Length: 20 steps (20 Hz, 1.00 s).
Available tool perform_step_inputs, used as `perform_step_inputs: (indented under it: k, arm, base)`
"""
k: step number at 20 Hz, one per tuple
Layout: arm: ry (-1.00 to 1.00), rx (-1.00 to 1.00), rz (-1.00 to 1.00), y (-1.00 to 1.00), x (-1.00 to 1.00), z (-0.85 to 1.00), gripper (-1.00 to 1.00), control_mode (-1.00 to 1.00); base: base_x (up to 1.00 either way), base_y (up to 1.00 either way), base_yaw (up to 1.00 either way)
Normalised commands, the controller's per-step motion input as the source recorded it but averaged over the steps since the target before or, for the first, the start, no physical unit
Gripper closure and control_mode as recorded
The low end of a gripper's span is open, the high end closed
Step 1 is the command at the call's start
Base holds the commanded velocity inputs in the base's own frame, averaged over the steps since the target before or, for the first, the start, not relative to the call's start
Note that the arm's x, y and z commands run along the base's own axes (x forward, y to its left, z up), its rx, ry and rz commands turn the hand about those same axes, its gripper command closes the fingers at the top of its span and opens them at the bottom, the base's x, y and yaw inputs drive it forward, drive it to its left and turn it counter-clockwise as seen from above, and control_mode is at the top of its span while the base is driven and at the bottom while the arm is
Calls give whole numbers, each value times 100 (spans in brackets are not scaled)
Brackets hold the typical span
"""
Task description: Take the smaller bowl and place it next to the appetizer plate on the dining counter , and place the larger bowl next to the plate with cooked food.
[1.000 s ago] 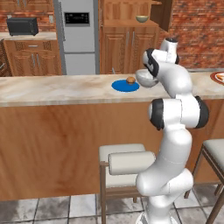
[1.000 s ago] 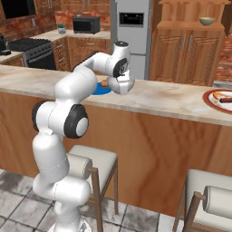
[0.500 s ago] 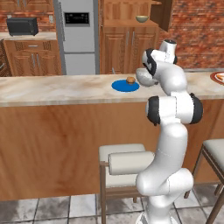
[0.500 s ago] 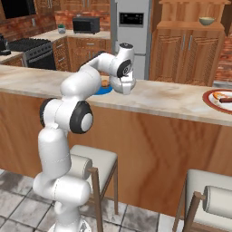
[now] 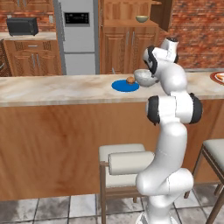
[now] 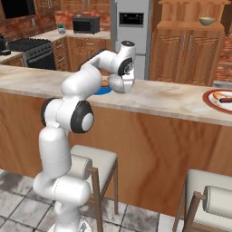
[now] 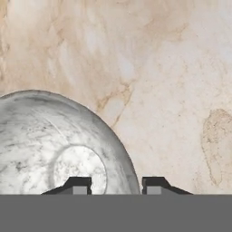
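1. Jaws stand parted astride the rim of the smaller bowl [image 7: 68, 136], one fingertip [image 7: 79, 185] over the bowl's inside and the other outside the wall. Space shows on the inner side, so they read as open rather than pinching.
2. The step in hand looks like the release of this bowl beside the appetizer plate [image 5: 124, 85]. It would go best if the jaws spread fully before the hand moves at all.
3. The hand should then lift straight up off the rim. A sideways pull could let the inner fingertip drag the bowl or tip it onto the plate.
4. The arm should rise clear of the bowl before swinging, because the small brown food piece [image 5: 130, 80] lies on the plate's bowl side.
5. The smaller bowl is round, silvery grey-white and marbled, with a pale flat disc at its bottom. It appears to sit upright on the worktop [image 5: 52, 89], about midway along its length and just beside the blue plate on the plate's right. Whether bowl and plate touch is not clear.
6. The larger bowl [image 6: 207, 21] sits on a shelf of the wooden cabinet beyond. The plate with cooked food [image 6: 219, 99] lies at the worktop's right end.
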Motion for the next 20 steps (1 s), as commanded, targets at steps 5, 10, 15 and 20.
perform_step_inputs:
  k: [5, 10, 15, 20]
  arm:
    - [-25, 0, 4, 0, -1, 54, -100, -100]
    - [-20, 0, 5, 4, -47, 58, -100, -100]
    - [-4, -2, 8, 20, -100, 11, -100, -100]
    - [0, -9, 14, 38, -100, 0, -100, -100]
  base:
    - [0, 0, 0]
    - [0, 0, 0]
    - [0, 0, 0]
    - [0, 0, 0]
